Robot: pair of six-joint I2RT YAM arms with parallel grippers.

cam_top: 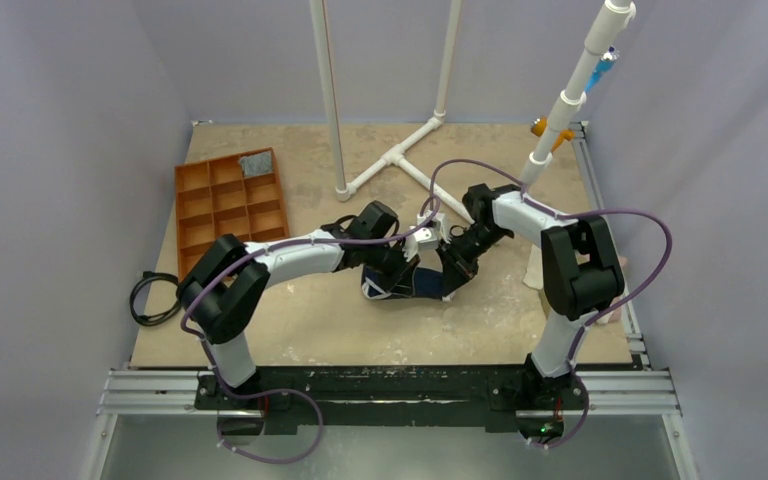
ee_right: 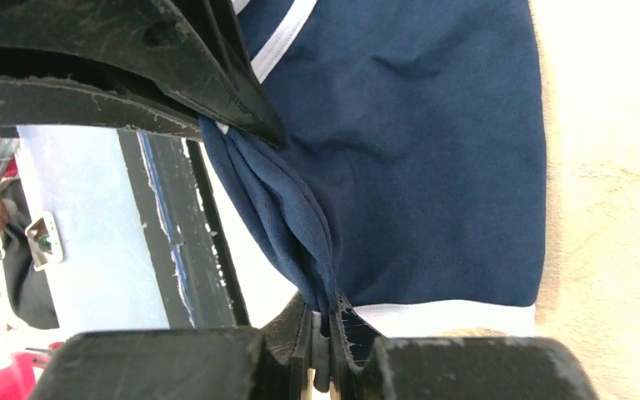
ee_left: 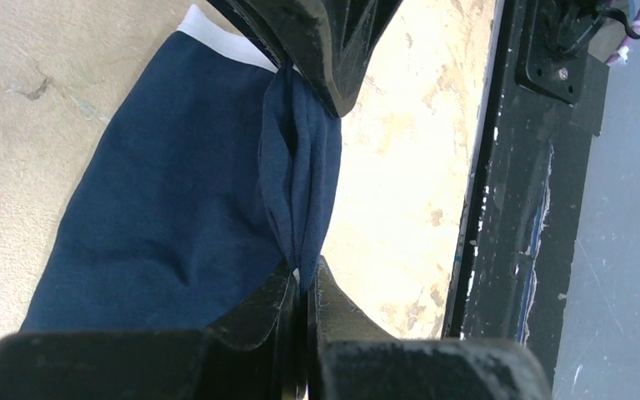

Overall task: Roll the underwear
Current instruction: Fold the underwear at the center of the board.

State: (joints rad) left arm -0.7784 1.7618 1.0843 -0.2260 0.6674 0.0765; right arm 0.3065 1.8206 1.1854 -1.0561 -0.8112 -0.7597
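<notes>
My left jaws are pinched almost fully together on a gathered fold of the navy-blue soft cloth underwear with a thin white trim (ee_left: 175,208). My right jaws are closed down the same way on the other end of that fold, with only the thickness of the cloth between the tips. The bunched ridge of fabric runs taut from one pair of jaws to the other and is lifted a little off the surface. The rest of the garment (ee_right: 433,167) lies flat on the worn beige counter (cam_top: 310,320), its white band showing beside each grip.

From above, the underwear (cam_top: 420,283) sits near the middle of the counter, somewhat nearer the near edge than the far one, with both my wrists crowded over it and hiding much of it.

An orange-brown compartment tray (cam_top: 230,200) lies towards the far left corner, well apart, with a grey cloth (cam_top: 256,163) in one of its far compartments. A white pipe frame (cam_top: 390,160) stands behind my wrists. A black cable (cam_top: 155,298) is coiled at the left edge. The black metal rail (ee_left: 500,208) runs along the near edge.
</notes>
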